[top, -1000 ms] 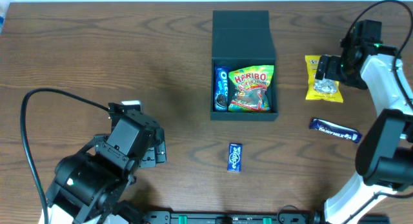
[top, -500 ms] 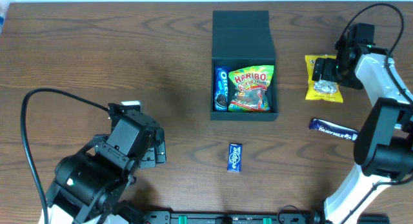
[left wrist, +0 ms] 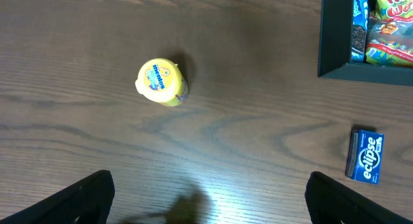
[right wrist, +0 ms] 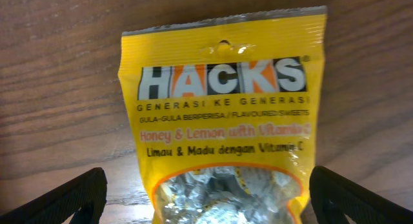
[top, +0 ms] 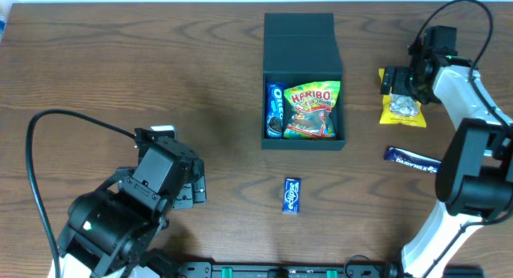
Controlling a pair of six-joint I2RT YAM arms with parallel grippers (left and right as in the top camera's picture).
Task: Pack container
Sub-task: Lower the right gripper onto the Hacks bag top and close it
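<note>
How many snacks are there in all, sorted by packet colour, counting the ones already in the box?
Yellow: 2 (Hacks bag, Mentos tub)
Blue: 3 (Oreo pack in the container, Eclipse pack, Dairy Milk bar)
Green: 1 (Haribo bag, also in the container)
Total: 6

Soft, even light falls from overhead; the table (top: 160, 70) carries only faint shadows and the container (top: 303, 34) looks flat and dull. In the left wrist view a pale glare sits low on the wood, and the Mentos tub (left wrist: 161, 82) throws a small soft shadow. The Hacks packet (right wrist: 222, 121) looks slightly blurred.
</note>
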